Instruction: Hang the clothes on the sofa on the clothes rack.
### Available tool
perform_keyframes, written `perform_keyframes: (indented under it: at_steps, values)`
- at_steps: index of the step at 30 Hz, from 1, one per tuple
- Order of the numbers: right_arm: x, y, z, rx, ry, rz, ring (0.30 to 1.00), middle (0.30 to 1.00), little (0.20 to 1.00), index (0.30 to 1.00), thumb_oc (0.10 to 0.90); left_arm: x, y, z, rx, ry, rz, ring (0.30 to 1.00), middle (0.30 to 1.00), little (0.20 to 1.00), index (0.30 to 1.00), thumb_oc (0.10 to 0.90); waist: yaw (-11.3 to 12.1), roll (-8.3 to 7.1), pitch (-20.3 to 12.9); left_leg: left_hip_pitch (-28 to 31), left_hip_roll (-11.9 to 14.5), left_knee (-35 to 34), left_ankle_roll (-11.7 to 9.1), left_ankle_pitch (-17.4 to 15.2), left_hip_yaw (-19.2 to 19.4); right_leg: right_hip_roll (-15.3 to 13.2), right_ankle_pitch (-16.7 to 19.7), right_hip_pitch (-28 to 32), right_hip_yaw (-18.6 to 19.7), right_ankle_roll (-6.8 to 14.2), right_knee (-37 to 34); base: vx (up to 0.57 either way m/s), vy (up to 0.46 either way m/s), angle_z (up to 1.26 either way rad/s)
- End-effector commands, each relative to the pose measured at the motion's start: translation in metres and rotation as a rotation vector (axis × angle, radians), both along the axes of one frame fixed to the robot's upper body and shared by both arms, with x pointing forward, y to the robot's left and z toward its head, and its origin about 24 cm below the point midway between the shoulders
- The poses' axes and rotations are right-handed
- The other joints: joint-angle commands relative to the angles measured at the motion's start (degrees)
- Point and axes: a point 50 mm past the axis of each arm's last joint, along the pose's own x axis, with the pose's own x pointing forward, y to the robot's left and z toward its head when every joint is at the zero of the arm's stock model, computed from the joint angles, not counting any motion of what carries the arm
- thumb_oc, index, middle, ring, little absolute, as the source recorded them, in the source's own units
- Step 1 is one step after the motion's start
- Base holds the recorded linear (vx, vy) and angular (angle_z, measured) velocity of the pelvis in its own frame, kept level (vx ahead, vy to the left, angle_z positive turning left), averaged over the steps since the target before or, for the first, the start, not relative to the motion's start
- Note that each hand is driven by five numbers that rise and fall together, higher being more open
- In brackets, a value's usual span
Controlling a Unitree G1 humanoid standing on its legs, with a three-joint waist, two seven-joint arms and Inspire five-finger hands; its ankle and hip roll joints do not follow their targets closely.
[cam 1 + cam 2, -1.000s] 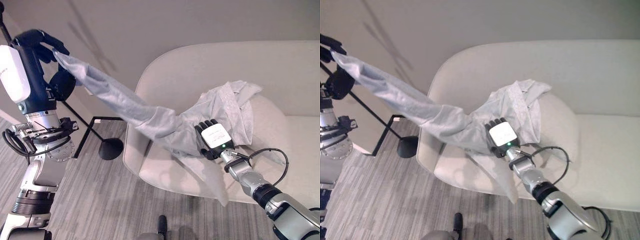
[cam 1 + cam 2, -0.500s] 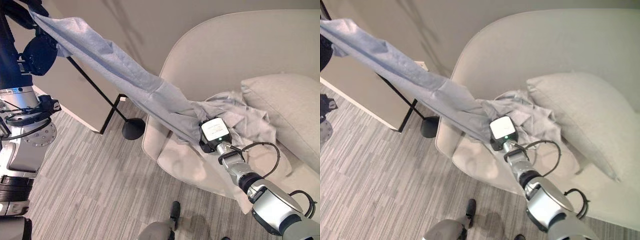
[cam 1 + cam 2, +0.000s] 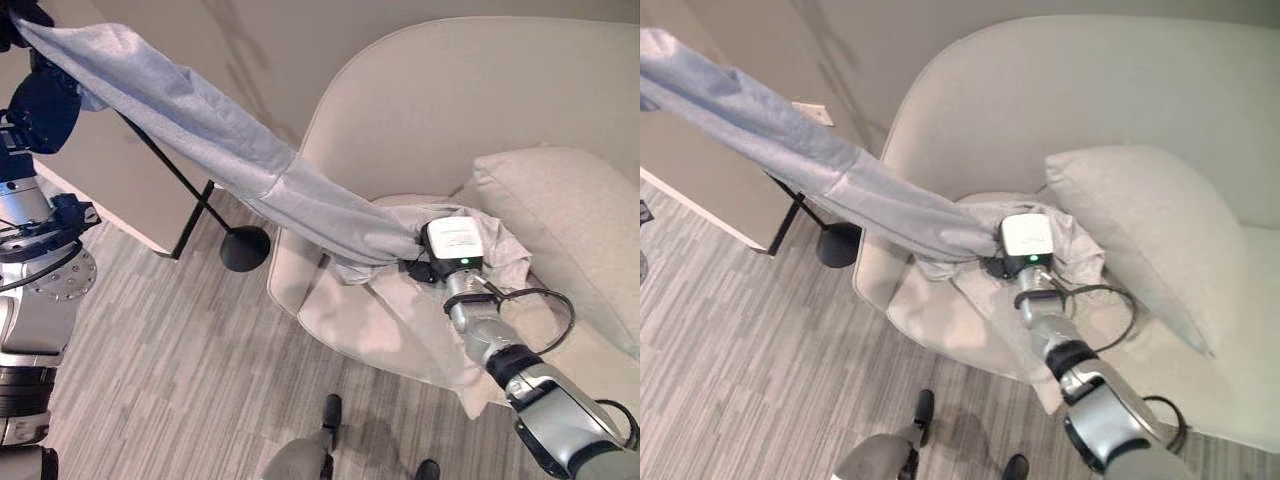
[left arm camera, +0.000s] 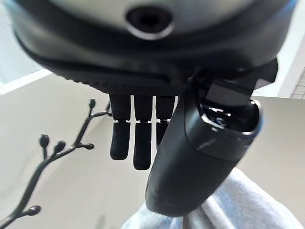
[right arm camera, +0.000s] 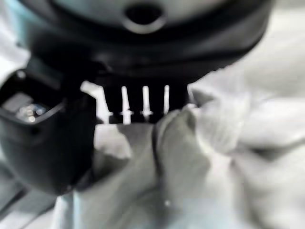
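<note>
Two hands stretch one grey garment (image 3: 250, 170) from the sofa (image 3: 480, 110) toward the clothes rack (image 4: 52, 157).
Its bunched body lies on the seat beside a cushion (image 3: 560, 220), where the right hand (image 3: 440, 262) has fingers buried in cloth, grip unreadable. One sleeve rises taut to the raised left hand (image 4: 190, 157), pinched under its thumb, fingers straight, beside the rack's branch tips.

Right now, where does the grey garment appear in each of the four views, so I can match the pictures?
Left eye view: the grey garment stretches from the upper left down to the right hand on the sofa.
Right eye view: same diagonal, upper left to centre.
Left wrist view: a fold under the left hand's thumb.
Right wrist view: bunched cloth against the fingers.
Shared landmark: the cushion.
</note>
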Motion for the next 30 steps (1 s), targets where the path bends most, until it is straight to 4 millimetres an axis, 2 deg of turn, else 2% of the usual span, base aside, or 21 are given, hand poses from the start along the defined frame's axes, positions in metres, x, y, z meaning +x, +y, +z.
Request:
perform_keyframes:
  at_steps: [1, 3, 4, 8, 10, 11, 13, 15, 16, 17, 18, 19, 20, 21, 23, 24, 25, 26, 27, 29, 30]
  values:
    - [-0.011, -0.041, 0.045, 0.008, -0.257, -0.089, 0.300, 0.300, 0.300, 0.300, 0.400, -0.033, 0.014, 0.034, 0.008, -0.265, 0.110, 0.300, 0.300, 0.300, 0.300, 0.400, -1.19, -1.10, -7.70, 3.61, 3.04, 1.98, -3.20, -10.36, 0.40, -6.08, 3.10, -0.42, 1.49, 3.25, 0.53, 0.06, 0.046, -0.11]
    - [-0.019, -0.049, 0.051, 0.030, -0.302, -0.107, 0.300, 0.300, 0.300, 0.300, 0.400, -0.035, 0.015, 0.031, 0.013, -0.262, 0.126, 0.300, 0.300, 0.300, 0.300, 0.400, -1.56, -1.49, -8.02, 4.65, 2.90, 1.55, -2.98, -10.62, 0.44, -6.09, 3.07, 0.09, 1.58, 3.37, 0.60, 0.05, 0.063, -0.12]
    - [-0.032, -0.061, 0.072, 0.030, -0.426, -0.130, 0.300, 0.300, 0.300, 0.300, 0.400, -0.039, 0.017, 0.025, 0.016, -0.257, 0.153, 0.300, 0.300, 0.300, 0.300, 0.400, -2.60, -2.10, -8.73, 6.09, 2.64, 0.90, -2.54, -11.07, 0.68, -6.18, 3.21, 0.47, 1.82, 3.64, 0.74, 0.05, 0.103, -0.14]
    - [-0.064, -0.083, 0.115, -0.035, -0.688, -0.199, 0.300, 0.300, 0.300, 0.300, 0.400, -0.043, 0.020, 0.013, 0.006, -0.249, 0.190, 0.300, 0.300, 0.300, 0.300, 0.400, -4.59, -3.49, -9.93, 7.75, 1.53, 0.21, -1.60, -11.92, 1.09, -7.31, 4.94, 0.12, 2.03, 4.46, 2.21, 0.01, 0.123, -0.08]
    - [-0.072, -0.084, 0.123, -0.053, -0.737, -0.201, 0.300, 0.300, 0.300, 0.300, 0.400, -0.043, 0.020, 0.008, -0.002, -0.239, 0.197, 0.300, 0.300, 0.300, 0.300, 0.400, -4.95, -3.77, -10.13, 7.75, 1.18, 0.21, -1.30, -12.02, 1.16, -7.84, 5.53, -0.28, 2.16, 4.50, 2.84, -0.03, 0.094, -0.11]
    - [-0.085, -0.086, 0.141, -0.086, -0.845, -0.209, 0.300, 0.300, 0.300, 0.300, 0.400, -0.044, 0.020, 0.002, -0.007, -0.231, 0.210, 0.300, 0.300, 0.300, 0.300, 0.400, -5.71, -4.36, -10.54, 7.91, 0.77, 0.21, -1.04, -12.34, 1.22, -8.47, 6.56, -0.79, 2.26, 4.50, 3.82, -0.06, 0.124, -0.22]
    - [-0.097, -0.083, 0.157, -0.118, -0.949, -0.207, 0.300, 0.300, 0.300, 0.300, 0.400, -0.043, 0.019, -0.004, -0.015, -0.220, 0.210, 0.300, 0.300, 0.300, 0.300, 0.400, -5.90, -4.88, -10.58, 8.09, 0.23, 0.21, -0.72, -12.33, 1.37, -9.20, 8.28, -2.01, 2.00, 4.50, 5.61, -0.10, 0.134, -0.14]
    - [-0.104, -0.075, 0.171, -0.154, -1.035, -0.187, 0.300, 0.300, 0.300, 0.300, 0.400, -0.043, 0.020, -0.011, -0.041, -0.205, 0.214, 0.300, 0.300, 0.300, 0.300, 0.400, -5.49, -4.91, -9.83, 8.20, 0.17, 0.21, -0.05, -11.99, 2.28, -9.96, 8.88, -3.86, -0.16, 4.50, 8.71, -0.14, 0.134, -0.28]
    - [-0.105, -0.070, 0.177, -0.160, -1.065, -0.164, 0.300, 0.300, 0.300, 0.300, 0.400, -0.043, 0.020, -0.016, -0.055, -0.193, 0.211, 0.300, 0.300, 0.300, 0.300, 0.400, -5.15, -4.72, -9.39, 8.23, 0.09, 0.21, 0.36, -11.85, 2.97, -10.11, 7.98, -4.45, -1.48, 4.39, 10.61, -0.23, 0.207, -0.63]
    - [-0.109, -0.061, 0.184, -0.168, -1.104, -0.123, 0.300, 0.300, 0.300, 0.300, 0.400, -0.042, 0.018, -0.023, -0.071, -0.172, 0.203, 0.300, 0.300, 0.300, 0.300, 0.400, -5.65, -4.26, -8.32, 8.43, 0.38, 0.21, 1.17, -10.99, 3.47, -7.42, 2.79, -5.08, -1.99, 2.48, 17.33, -0.26, 0.218, -0.59]
    - [-0.111, -0.055, 0.187, -0.156, -1.127, -0.089, 0.300, 0.300, 0.300, 0.300, 0.400, -0.039, 0.015, -0.034, -0.104, -0.148, 0.195, 0.300, 0.300, 0.300, 0.300, 0.400, -6.48, -4.65, -8.22, 7.91, 0.20, 0.21, 1.96, -9.82, 3.49, 0.13, -3.28, -5.77, 1.98, 0.86, 22.34, -0.23, 0.183, 0.08]
    - [-0.112, -0.053, 0.186, -0.151, -1.132, -0.069, 0.300, 0.300, 0.300, 0.300, 0.400, -0.037, 0.013, -0.038, -0.116, -0.136, 0.187, 0.300, 0.300, 0.300, 0.300, 0.400, -6.84, -5.02, -8.28, 7.83, -0.30, 0.21, 2.35, -9.52, 3.38, 4.00, -5.52, -6.04, 3.64, 0.40, 24.32, -0.22, 0.060, 0.30]
    - [-0.113, -0.048, 0.184, -0.155, -1.150, -0.028, 0.300, 0.300, 0.300, 0.300, 0.400, -0.037, 0.012, -0.050, -0.119, -0.101, 0.205, 0.300, 0.300, 0.300, 0.300, 0.400, -5.50, -6.01, -8.71, 6.16, -0.57, 0.21, 2.16, -7.70, 4.77, 8.35, -9.57, -4.99, 4.01, -2.81, 23.45, -0.14, -0.030, 0.20]
    - [-0.113, -0.043, 0.179, -0.107, -1.147, 0.002, 0.300, 0.300, 0.300, 0.300, 0.400, -0.040, 0.014, -0.054, -0.116, -0.078, 0.222, 0.300, 0.300, 0.300, 0.300, 0.400, -4.47, -6.56, -9.41, 5.78, -0.70, 0.21, 1.85, -7.31, 5.18, 9.23, -11.87, -3.18, 3.15, -5.10, 20.72, -0.14, -0.126, -0.06]
    - [-0.112, -0.038, 0.172, -0.071, -1.122, 0.026, 0.300, 0.300, 0.300, 0.300, 0.400, -0.044, 0.016, -0.070, -0.187, -0.035, 0.228, 0.300, 0.300, 0.300, 0.300, 0.400, -3.48, -8.54, -10.18, 4.91, -1.26, 0.31, 1.07, -6.68, 4.95, 10.56, -12.47, 0.10, 5.47, -5.57, 13.72, -0.09, -0.186, -0.75]
    - [-0.112, -0.037, 0.172, -0.065, -1.128, 0.030, 0.300, 0.300, 0.300, 0.300, 0.400, -0.045, 0.016, -0.076, -0.220, -0.029, 0.217, 0.300, 0.300, 0.300, 0.300, 0.400, -2.95, -8.34, -9.92, 3.38, -0.65, 0.45, 0.48, -4.85, 5.17, 11.26, -11.37, 0.67, 6.55, -5.82, 10.99, -0.20, -0.163, -0.70]
    - [-0.112, -0.036, 0.170, -0.065, -1.107, 0.046, 0.300, 0.300, 0.300, 0.300, 0.400, -0.048, 0.013, -0.090, -0.263, 0.021, 0.195, 0.300, 0.300, 0.300, 0.300, 0.400, -1.73, -7.53, -10.21, 1.92, -0.36, 0.61, -0.21, -3.11, 5.11, 11.96, -9.21, 2.36, 6.73, -6.47, 5.93, -0.25, -0.094, -0.25]
    - [-0.111, -0.036, 0.170, -0.055, -1.108, 0.050, 0.300, 0.300, 0.300, 0.300, 0.400, -0.046, 0.010, -0.094, -0.275, 0.037, 0.179, 0.300, 0.300, 0.300, 0.300, 0.400, -1.15, -7.17, -9.55, 0.49, -0.58, 1.44, -0.91, -1.69, 3.79, 11.84, -8.67, 3.18, 6.55, -6.55, 4.73, -0.26, -0.051, 0.05]
    - [-0.112, -0.036, 0.171, -0.055, -1.111, 0.057, 0.300, 0.300, 0.300, 0.300, 0.400, -0.042, 0.005, -0.095, -0.279, 0.044, 0.156, 0.300, 0.300, 0.300, 0.300, 0.400, -0.74, -6.83, -8.59, -1.36, -0.92, 3.13, -2.52, -0.66, 1.91, 11.52, -8.13, 3.34, 6.28, -6.81, 4.08, -0.24, 0.012, -0.03]
    - [-0.112, -0.038, 0.172, -0.062, -1.098, 0.050, 0.300, 0.300, 0.300, 0.300, 0.400, -0.038, -0.001, -0.098, -0.294, 0.053, 0.124, 0.300, 0.300, 0.300, 0.300, 0.400, -1.09, -6.21, -7.51, -3.45, -0.48, 4.93, -4.16, -0.48, 0.90, 10.66, -7.00, 3.20, 4.77, -6.71, 2.86, -0.26, 0.053, 0.21]
    - [-0.111, -0.038, 0.172, -0.062, -1.090, 0.052, 0.300, 0.300, 0.300, 0.300, 0.400, -0.035, -0.006, -0.098, -0.296, 0.061, 0.098, 0.300, 0.300, 0.300, 0.300, 0.400, -1.73, -6.14, -7.39, -3.39, 0.66, 5.63, -4.05, -1.01, 1.71, 9.79, -6.19, 2.71, 3.75, -6.34, 2.51, -0.24, 0.080, 0.44]
